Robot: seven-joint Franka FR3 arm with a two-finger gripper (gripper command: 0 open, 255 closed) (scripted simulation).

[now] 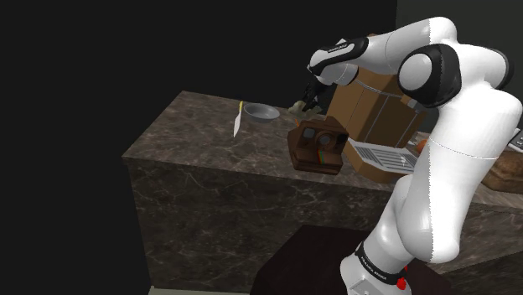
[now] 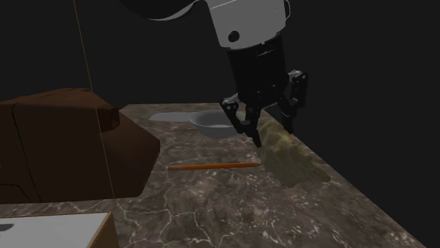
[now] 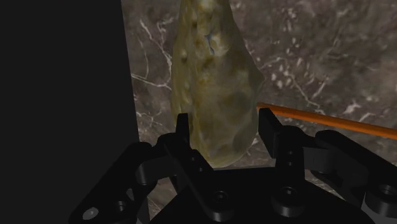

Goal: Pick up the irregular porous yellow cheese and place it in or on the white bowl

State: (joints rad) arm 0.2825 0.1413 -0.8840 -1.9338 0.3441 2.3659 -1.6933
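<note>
Shoulder view, arm: I have it reaching out over the dark veined counter (image 1: 193, 142), so the gripper (image 1: 312, 94) hangs low near the far edge. The grey-looking bowl (image 1: 261, 111) is just beyond, which would make the carry short.
Second exterior view, pincer: The gripper (image 2: 269, 130) points down with its jaws apart, low over the end of the cheese (image 2: 290, 160) nearest the bowl (image 2: 214, 124). I judge this is a line-up for the grasp.
Second exterior view, cheese: It lies flat on the counter beside the edge, and an orange pencil (image 2: 215, 166) points at its side.
Wrist view, grip: The fingers (image 3: 182, 137) stand either side of the cheese's broad end. They are close, but I can't see them clamped on it.
Wrist view, look: The cheese (image 3: 213, 83) is a long lumpy wedge of dull olive-yellow, pitted and mottled. It tapers away from the gripper (image 3: 226, 127).
</note>
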